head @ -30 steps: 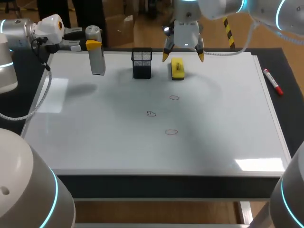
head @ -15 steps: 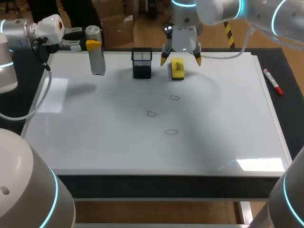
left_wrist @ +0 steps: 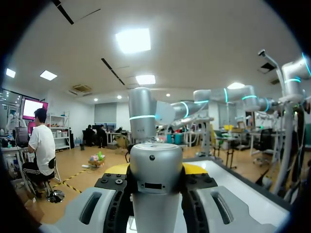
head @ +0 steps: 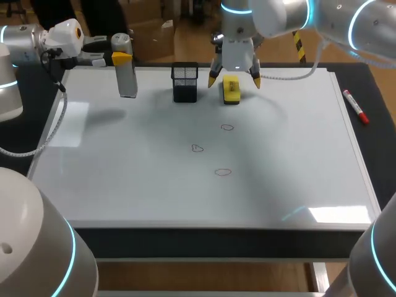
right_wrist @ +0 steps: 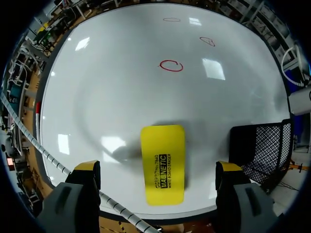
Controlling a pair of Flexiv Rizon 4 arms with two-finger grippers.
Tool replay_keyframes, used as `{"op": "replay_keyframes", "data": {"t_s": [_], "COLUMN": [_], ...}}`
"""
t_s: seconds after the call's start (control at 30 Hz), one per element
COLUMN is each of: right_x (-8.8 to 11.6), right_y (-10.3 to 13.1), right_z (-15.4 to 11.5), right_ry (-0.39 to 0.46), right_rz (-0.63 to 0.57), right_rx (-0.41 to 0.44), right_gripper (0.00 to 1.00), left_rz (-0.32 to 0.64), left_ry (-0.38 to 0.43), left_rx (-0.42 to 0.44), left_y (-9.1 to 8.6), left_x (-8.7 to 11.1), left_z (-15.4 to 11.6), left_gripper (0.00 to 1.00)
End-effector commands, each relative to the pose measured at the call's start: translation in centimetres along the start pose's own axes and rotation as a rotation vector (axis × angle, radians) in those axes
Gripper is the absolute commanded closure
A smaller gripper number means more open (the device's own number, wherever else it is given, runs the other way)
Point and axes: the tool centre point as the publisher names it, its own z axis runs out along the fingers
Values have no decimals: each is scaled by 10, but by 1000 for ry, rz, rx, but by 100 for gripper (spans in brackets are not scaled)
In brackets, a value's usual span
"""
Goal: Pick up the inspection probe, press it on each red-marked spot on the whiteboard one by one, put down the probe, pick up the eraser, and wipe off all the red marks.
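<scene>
The yellow eraser (head: 231,90) lies flat on the whiteboard (head: 124,173) beside the black mesh holder (head: 185,82), under the right tool (head: 234,80), which is released with one finger at each long side; it seems light and stiff, so gripping these sides at mid-length should hold.

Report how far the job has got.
Done: the inspection probe is picked up, clamped in the left gripper; pressing can't be confirmed. In hand: the open right gripper hovers over the eraser. Left: put the probe down, grasp the eraser, wipe all three red marks.
</scene>
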Motion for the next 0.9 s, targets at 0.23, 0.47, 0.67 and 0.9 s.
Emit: {"op": "replay_keyframes", "data": {"t_s": [0.23, 0.47, 0.67, 0.9], "right_x": [-2, -1, 5, 23], "right_y": [-3, 3, 6, 15], "right_z": [3, -2, -15, -33], "right_ry": [-19, -25, -24, -3], "right_rz": [0, 8, 40, 95], "right_rx": [-5, 12, 34, 63], "right_gripper": [69, 100, 100, 100], "left_rz": [0, 0, 0, 0], "left_ry": [0, 0, 0, 0], "left_rx": [-1, -1, -1, -1], "left_y": [-1, -1, -1, -1], "left_x": [0, 0, 0, 0], "left_z": [0, 0, 0, 0], "left_gripper": [100, 100, 100, 100]}}
